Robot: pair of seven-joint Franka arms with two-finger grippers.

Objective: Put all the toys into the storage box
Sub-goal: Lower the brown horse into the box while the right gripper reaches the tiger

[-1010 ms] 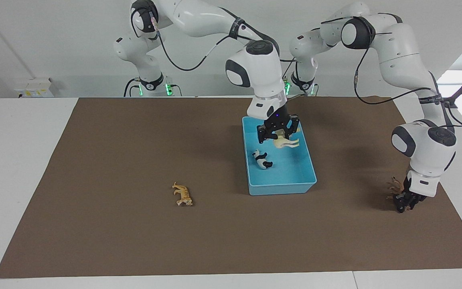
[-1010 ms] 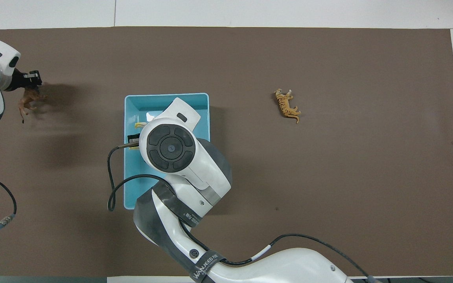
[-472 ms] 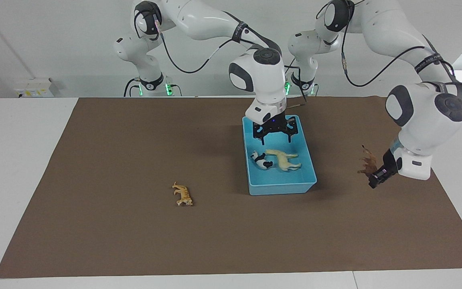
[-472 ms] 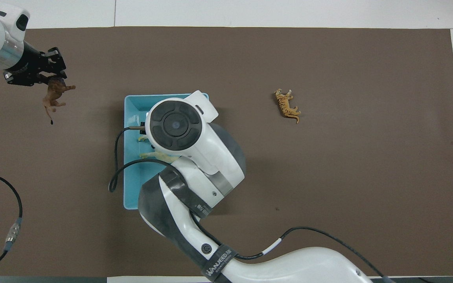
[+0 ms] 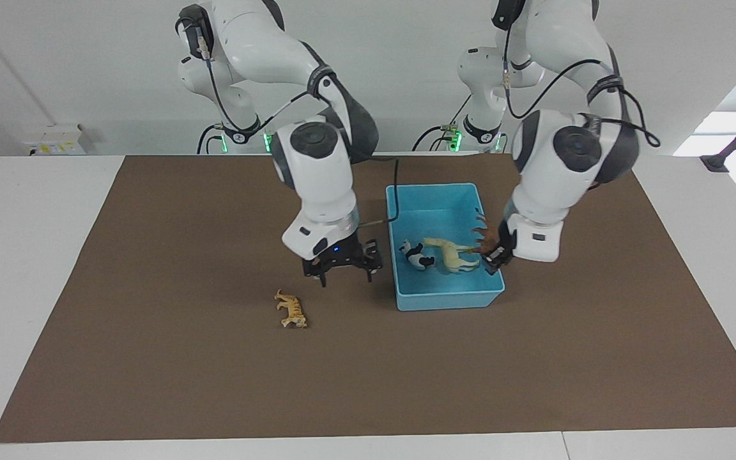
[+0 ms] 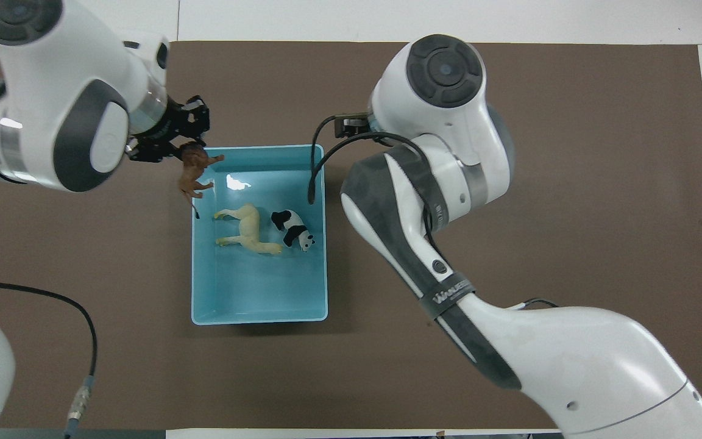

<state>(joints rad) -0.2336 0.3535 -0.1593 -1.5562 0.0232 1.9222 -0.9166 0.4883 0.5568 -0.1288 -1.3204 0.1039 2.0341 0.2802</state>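
The light blue storage box point(image 5: 448, 299) point(image 6: 259, 286) holds two toys lying side by side: the cream-white horse point(image 5: 452, 253) point(image 6: 246, 229) and the black-and-white panda point(image 5: 417, 254) point(image 6: 292, 227). My left gripper point(image 5: 491, 253) point(image 6: 178, 144) is shut on the brown lion point(image 5: 482, 237) point(image 6: 194, 173), which hangs over the box's wall at the left arm's end of the table. My right gripper point(image 5: 344, 271) hangs open and empty over the mat between the box and the orange tiger point(image 5: 291, 309). In the overhead view the right arm hides the tiger.
A brown mat point(image 5: 183, 383) point(image 6: 601, 183) covers most of the white table. Bare mat stretches farther from the robots than the box and the tiger. Both arms lean in over the middle of the mat.
The right gripper let the horse fall into the box, opened, and swung out toward the tiger. The left arm lifted the lion off the mat and carried it to the box's edge.
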